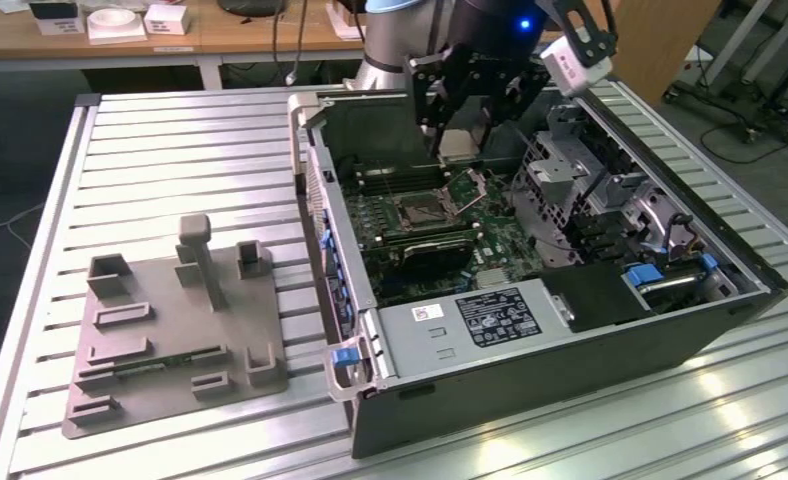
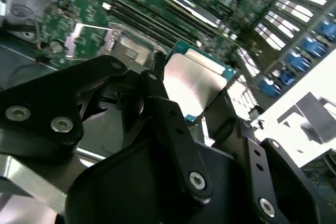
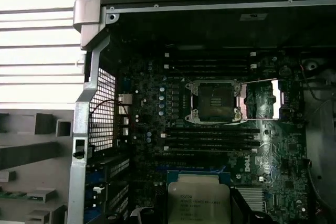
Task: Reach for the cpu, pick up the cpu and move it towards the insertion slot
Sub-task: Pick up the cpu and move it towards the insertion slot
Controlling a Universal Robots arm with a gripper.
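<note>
My gripper (image 1: 464, 135) hangs over the back of the open computer case and is shut on the cpu (image 1: 458, 147), a small flat silver-topped square chip. In the second wrist view the cpu (image 2: 197, 80) sits clamped between the two black fingers (image 2: 163, 103). The first wrist view has the cpu (image 3: 197, 200) at the picture's edge, apart from the insertion slot (image 3: 212, 100). The insertion slot (image 1: 418, 211) lies on the green motherboard just in front of and below the gripper, dark in the centre, with its metal lid plate (image 1: 472, 188) hinged open.
The open case wall (image 1: 317, 215) stands on the exterior view's left of the motherboard; a drive cage (image 1: 574, 190) and cables fill its right. A grey plastic fixture (image 1: 174, 320) lies on the slatted table at the exterior view's left. Long memory slots (image 3: 212, 139) flank the socket.
</note>
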